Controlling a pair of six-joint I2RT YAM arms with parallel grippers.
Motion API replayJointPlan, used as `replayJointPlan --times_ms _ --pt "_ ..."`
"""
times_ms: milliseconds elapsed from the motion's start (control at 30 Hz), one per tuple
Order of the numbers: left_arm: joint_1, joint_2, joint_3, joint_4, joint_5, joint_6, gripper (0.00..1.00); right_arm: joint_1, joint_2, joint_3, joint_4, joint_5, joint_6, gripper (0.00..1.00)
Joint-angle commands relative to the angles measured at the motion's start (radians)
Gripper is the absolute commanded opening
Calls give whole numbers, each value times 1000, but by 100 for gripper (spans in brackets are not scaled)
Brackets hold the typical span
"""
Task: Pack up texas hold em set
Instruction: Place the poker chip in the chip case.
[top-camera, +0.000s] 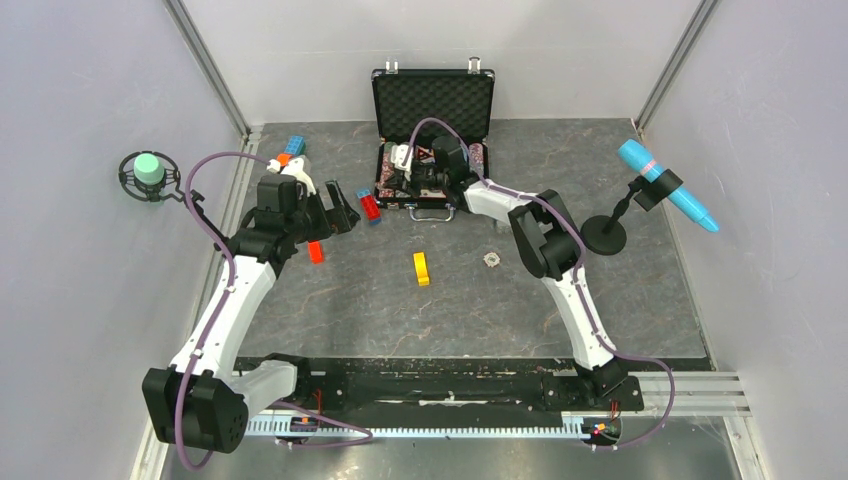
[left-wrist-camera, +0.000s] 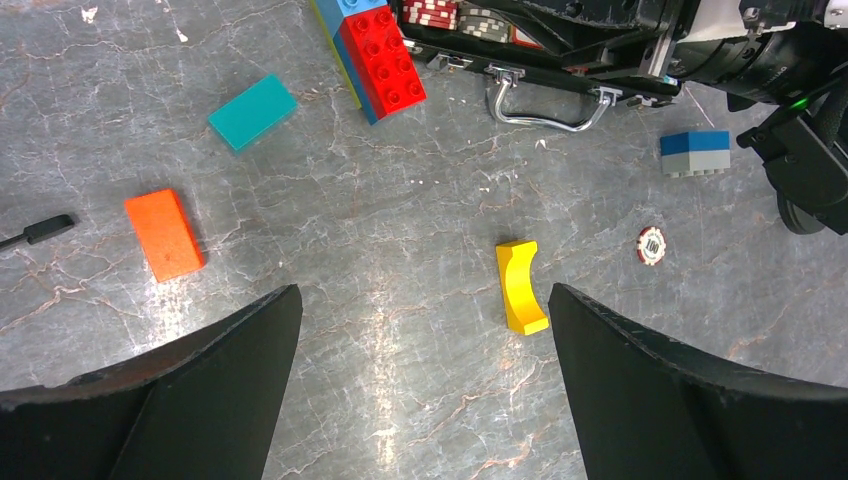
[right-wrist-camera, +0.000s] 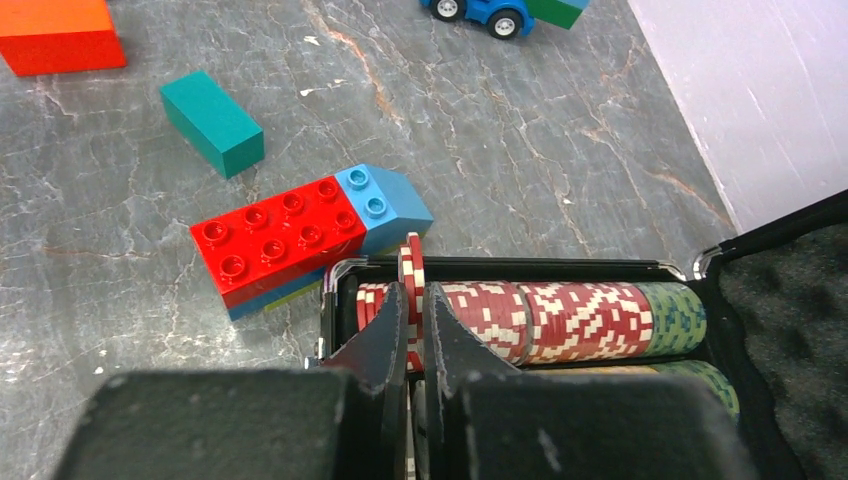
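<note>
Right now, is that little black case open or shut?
Open. The case has its foam-lined lid standing upright at the back, and the rows of chips in its base lie uncovered.

case (top-camera: 432, 100) tray mostly behind right arm (top-camera: 545, 235), toy car (right-wrist-camera: 490, 12) cropped

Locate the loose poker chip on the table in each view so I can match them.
Top external: the loose chip lies just right of the yellow block, mid-table.
Left wrist: the chip sits right of centre, again right of the yellow block.
Right wrist: not in it.
Shared landmark: the red and blue brick beside the case, in all three.
</note>
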Motion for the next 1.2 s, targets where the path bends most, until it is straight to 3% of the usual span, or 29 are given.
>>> replayJointPlan --times_ms 0,533,767,1000,1167 --pt "6 -14 -2 11 -4 62 100 1 23 63 -14 -1 -43 0" --pt "6 -16 -3 11 -6 68 100 9 38 92 -167 112 -242 0" --pt "6 -15 -3 11 -5 70 100 17 41 92 -173 140 -256 1" --pt "6 -16 -3 11 -4 70 100 18 20 62 -125 163 -216 30" --pt "6 -18 -3 11 -3 70 100 14 -10 28 -74 160 -182 41"
